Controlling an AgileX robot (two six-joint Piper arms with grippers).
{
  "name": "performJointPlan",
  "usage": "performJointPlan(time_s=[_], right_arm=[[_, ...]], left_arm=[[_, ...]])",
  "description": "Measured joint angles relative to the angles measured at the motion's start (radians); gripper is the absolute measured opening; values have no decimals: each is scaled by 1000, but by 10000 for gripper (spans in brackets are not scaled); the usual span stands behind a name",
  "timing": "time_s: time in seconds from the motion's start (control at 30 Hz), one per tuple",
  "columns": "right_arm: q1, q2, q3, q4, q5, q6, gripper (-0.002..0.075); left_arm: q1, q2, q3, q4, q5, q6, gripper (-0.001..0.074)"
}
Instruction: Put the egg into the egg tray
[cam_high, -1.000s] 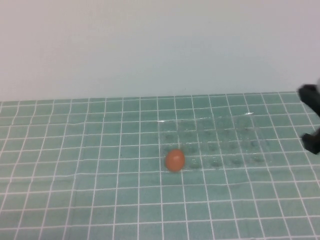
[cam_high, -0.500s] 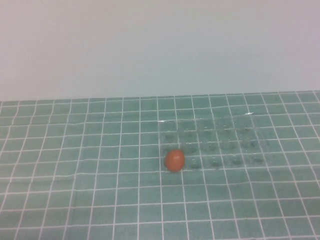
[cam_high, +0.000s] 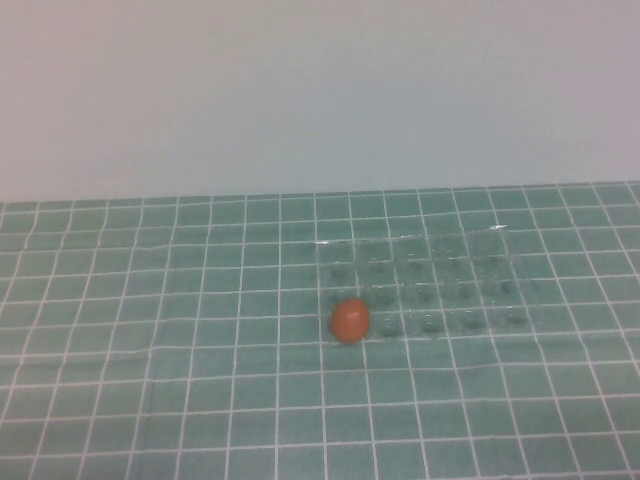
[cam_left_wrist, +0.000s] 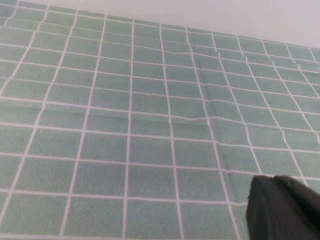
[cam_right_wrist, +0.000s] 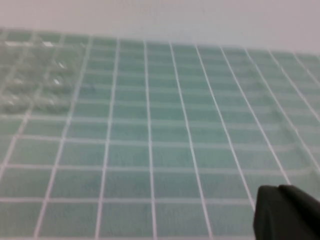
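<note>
The orange-brown egg (cam_high: 350, 320) rests at the front left corner of the clear egg tray (cam_high: 470, 270), in or right at its corner cup; I cannot tell which. The tray's other cups look empty. Neither gripper shows in the high view. The left gripper (cam_left_wrist: 278, 186) appears in the left wrist view as dark fingers pressed together, shut and empty, over bare mat. The right gripper (cam_right_wrist: 280, 192) looks the same in the right wrist view, shut and empty, with part of the tray (cam_right_wrist: 35, 75) off to one side.
A green mat with a white grid (cam_high: 200, 380) covers the table. A plain pale wall (cam_high: 320, 90) stands behind it. The mat has slight creases (cam_left_wrist: 210, 120).
The right gripper, seen at the right edge of the high view a second ago, has drawn back out of that view. The egg and tray have not moved.
</note>
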Motion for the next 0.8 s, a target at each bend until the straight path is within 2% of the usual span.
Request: performJointPlan(time_s=[0.4, 0.8], right_arm=[[-52, 0, 0, -8, 48, 49, -1], [-54, 0, -2, -8, 53, 52, -1]], left_arm=[[0, 0, 0, 0, 0, 0, -1], [0, 0, 0, 0, 0, 0, -1]])
